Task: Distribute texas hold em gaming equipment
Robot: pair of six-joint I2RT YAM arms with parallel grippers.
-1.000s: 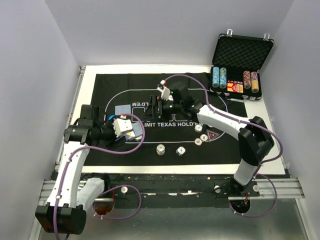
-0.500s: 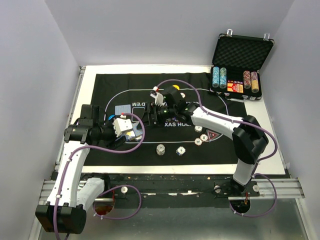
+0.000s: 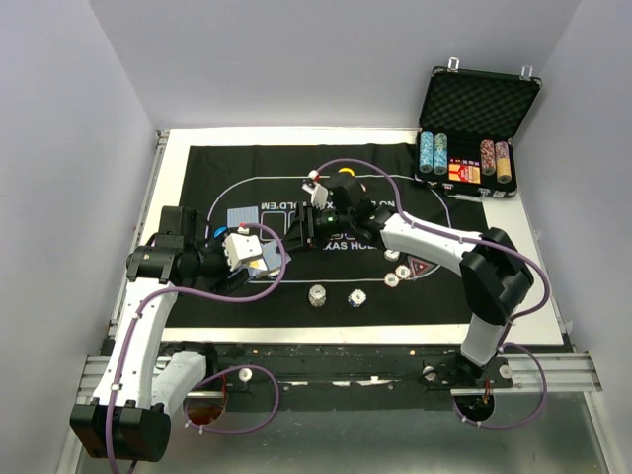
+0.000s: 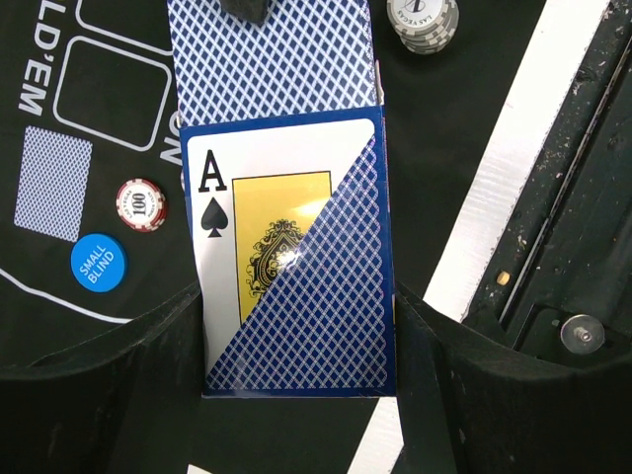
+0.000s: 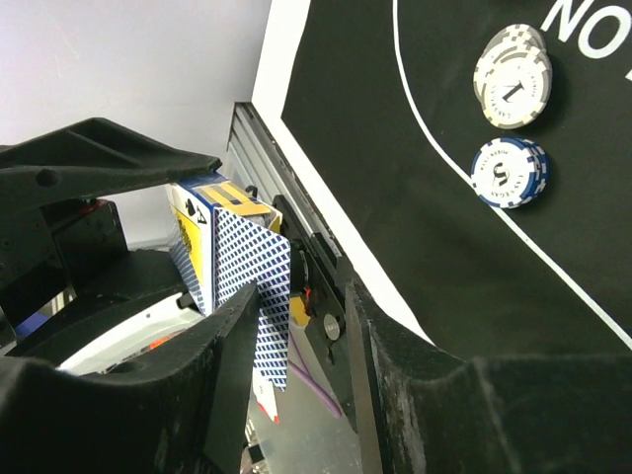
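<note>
Over the black felt mat (image 3: 247,163), my left gripper (image 4: 296,331) pinches the blue ace-printed deck box (image 4: 286,247); right gripper (image 5: 301,306) sits half-spread round one blue-backed card (image 5: 259,267). Some speckled round poker chips (image 3: 316,294) are placed; dealing looks mostly undone.

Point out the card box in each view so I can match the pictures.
Top external: card box left of centre, over the black mat.
Left wrist: card box fills the middle, ace side facing the camera.
Right wrist: card box left of centre, seen at an angle.
Shared landmark: the black mat with white print, in all three views.
</note>
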